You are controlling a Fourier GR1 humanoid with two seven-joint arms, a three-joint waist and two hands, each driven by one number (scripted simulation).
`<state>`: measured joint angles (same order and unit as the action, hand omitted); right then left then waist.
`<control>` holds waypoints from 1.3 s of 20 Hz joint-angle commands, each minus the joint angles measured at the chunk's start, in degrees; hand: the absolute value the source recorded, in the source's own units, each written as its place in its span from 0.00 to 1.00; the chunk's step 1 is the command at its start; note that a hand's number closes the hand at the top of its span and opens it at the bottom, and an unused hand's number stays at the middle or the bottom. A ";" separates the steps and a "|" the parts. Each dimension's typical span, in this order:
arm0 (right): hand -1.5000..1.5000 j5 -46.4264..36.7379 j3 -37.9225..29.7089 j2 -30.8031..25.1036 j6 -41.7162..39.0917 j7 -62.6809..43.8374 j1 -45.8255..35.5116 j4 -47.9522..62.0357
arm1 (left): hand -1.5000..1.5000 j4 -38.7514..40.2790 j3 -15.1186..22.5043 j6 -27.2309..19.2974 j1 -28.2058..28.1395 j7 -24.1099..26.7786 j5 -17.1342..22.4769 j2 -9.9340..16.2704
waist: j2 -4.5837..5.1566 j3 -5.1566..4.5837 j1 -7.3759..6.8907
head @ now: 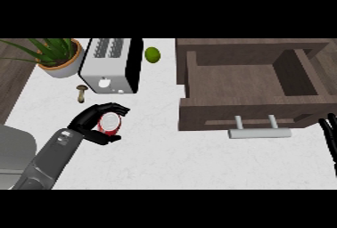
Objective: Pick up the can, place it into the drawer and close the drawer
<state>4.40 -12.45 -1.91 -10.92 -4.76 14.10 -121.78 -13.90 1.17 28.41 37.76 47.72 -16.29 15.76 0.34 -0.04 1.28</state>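
The left robot hand (92, 122) is seen at about eight o'clock in the head view, its fingers and thumb open around the can (110, 123), a red cylinder with a pale top that is not yet grasped at its sides, over the white table (171, 156). The can is judged to be stiff, light and smooth-walled, so a hold across the middle of its body is thought sound; some risk of slipping may be assumed if it is tilted. Whether it is lifted clear of the table cannot be told. The right robot hand (328, 133) is shown at the three o'clock edge, fingers straight and holding nothing, at rest. Between the two, toward two o'clock, one wooden drawer (250, 109) stands pulled out, with one pale bar handle (259, 133) on its front; the can is well apart from it. Around eleven and twelve o'clock are counted one toaster (112, 64), one potted plant (56, 55), one green lime (153, 54) and one small mushroom (81, 92). One can only is seen.
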 commanded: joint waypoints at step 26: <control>0.00 0.76 -1.96 1.64 -1.12 1.28 5.37 -3.22 | 1.00 -29.31 -12.72 -26.60 -6.82 -22.26 19.22 -12.73 | -1.38 0.24 -3.25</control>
<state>6.50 -15.65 -1.02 -11.71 -4.28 19.03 -125.33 -33.51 -13.54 6.61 32.05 31.57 2.58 7.19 -0.85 0.16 -1.58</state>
